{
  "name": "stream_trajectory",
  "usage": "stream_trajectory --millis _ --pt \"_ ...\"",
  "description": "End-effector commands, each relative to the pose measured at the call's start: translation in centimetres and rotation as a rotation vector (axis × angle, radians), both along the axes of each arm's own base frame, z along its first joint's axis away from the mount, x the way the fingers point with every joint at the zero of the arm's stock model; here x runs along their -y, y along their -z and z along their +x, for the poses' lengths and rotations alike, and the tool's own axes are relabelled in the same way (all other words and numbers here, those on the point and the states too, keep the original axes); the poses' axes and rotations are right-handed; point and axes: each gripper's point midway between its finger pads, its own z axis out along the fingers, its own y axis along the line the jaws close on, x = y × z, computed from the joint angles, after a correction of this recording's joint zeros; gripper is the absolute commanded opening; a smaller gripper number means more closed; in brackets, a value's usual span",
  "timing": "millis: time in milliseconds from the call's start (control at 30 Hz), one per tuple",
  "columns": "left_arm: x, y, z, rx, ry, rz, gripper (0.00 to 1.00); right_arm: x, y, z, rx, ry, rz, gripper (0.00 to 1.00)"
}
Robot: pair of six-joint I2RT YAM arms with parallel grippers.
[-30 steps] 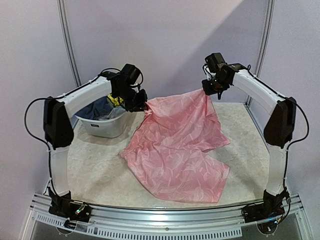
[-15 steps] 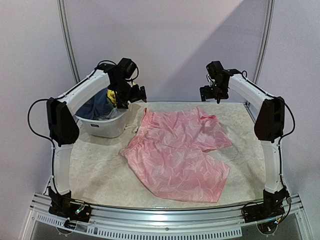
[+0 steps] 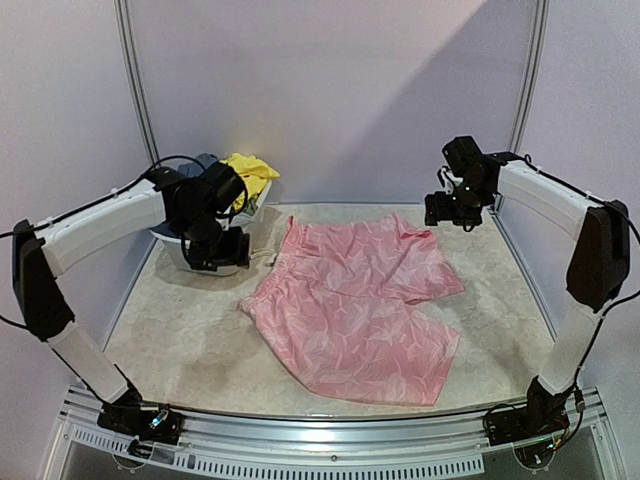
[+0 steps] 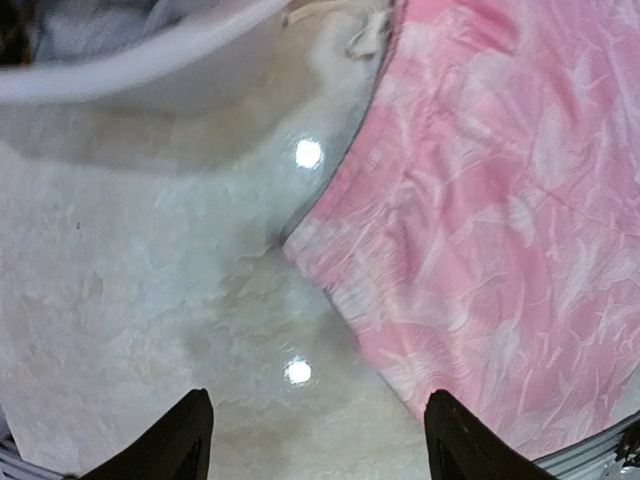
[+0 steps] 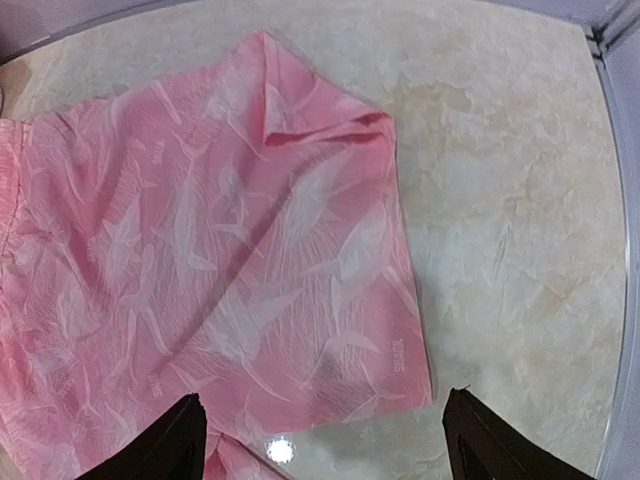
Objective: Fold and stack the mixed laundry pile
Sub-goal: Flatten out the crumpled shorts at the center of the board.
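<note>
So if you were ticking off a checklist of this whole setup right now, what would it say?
Surface: pale marbled table, shiny light spots, no spills seen.
Job's things: pink shorts spread out on the table, not folded; yellow garment heaped on the tub at the back left.
Clutter: only the white tub, holding more cloth.
Grippers: left gripper open, holding nothing, over bare table beside the shorts' edge; right gripper open, holding nothing, above a shorts leg.
Cables: black cables loop along both arms, clear of the cloth.
Surroundings: plain lilac walls; metal rail at the near edge.
</note>
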Motion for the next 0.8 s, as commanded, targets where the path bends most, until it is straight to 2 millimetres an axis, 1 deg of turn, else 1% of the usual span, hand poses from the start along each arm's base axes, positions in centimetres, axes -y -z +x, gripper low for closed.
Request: stream_trajectory --millis 0,33,200,233,300,367,533,633,767 --pt "-1.2 1.9 -1.3 0.039 -0.07 -0.048 0.73 2.2 2.1 -2.3 -0.071 0.055 0.067 0.82" --pt "-1.4 3.0 -2.0 0.023 -0.074 -0.056 0.72 2.7 2.8 -2.7 -0.091 0.068 0.07 0.8" --pt "-0.2 5.9 -2.8 -0.025 -0.068 -0.137 0.69 5.3 5.4 -4.8 -0.171 0.135 0.08 0.78" --pt "0.1 6.4 -2.9 -0.033 -0.068 -0.156 0.68 5.2 5.9 -5.2 -0.192 0.131 0.105 0.78" --pt "0.5 7.6 -3.1 -0.05 -0.078 -0.192 0.67 5.8 7.0 -5.7 -0.222 0.141 0.12 0.77" --pt "0.6 8.5 -3.1 -0.064 -0.098 -0.205 0.64 6.4 8.0 -6.1 -0.245 0.151 0.137 0.76" --pt "1.9 10.1 -2.2 -0.092 -0.077 -0.239 0.64 7.1 9.4 -6.6 -0.26 0.159 0.18 0.76" --pt "1.7 11.7 -1.6 -0.131 -0.098 -0.234 0.63 7.4 10.3 -6.9 -0.281 0.162 0.196 0.73" --pt "1.3 12.6 -0.3 -0.126 -0.155 -0.292 0.6 7.2 11.1 -7.0 -0.288 0.161 0.225 0.69"
